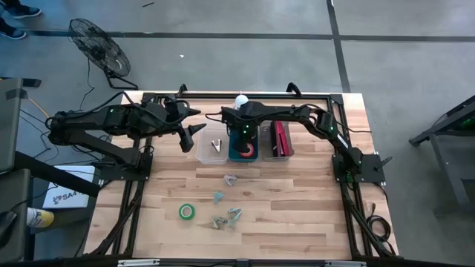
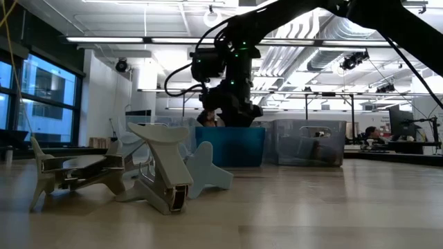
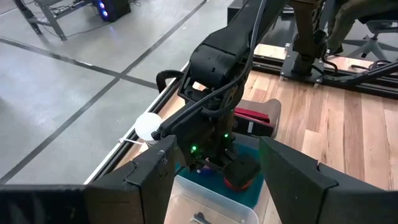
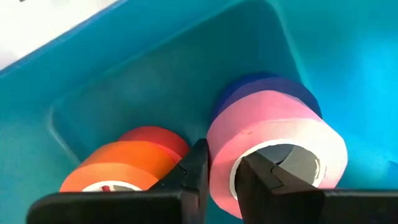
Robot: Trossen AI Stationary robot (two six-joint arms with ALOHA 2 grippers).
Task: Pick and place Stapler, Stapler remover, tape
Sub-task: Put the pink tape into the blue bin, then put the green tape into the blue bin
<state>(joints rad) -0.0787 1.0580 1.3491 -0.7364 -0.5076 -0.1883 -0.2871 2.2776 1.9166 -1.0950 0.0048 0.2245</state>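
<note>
Left end effector (image 1: 187, 127) waits w/ fingers wide, near the desk's back edge, beside the clear bin (image 1: 211, 150). Green tape (image 1: 186, 212) lies near the front edge. Right end effector (image 4: 219, 175) is down in the blue bin (image 4: 155, 81), fingers narrow, pinching the pink tape (image 4: 273, 134) wall. Let go slow, lift straight up. Stapler (image 1: 280, 138) sits in the next bin.

Black floor fan (image 1: 99, 46) beyond wooden table (image 1: 297, 215), three bins, middle one blue (image 2: 232, 146)
</note>
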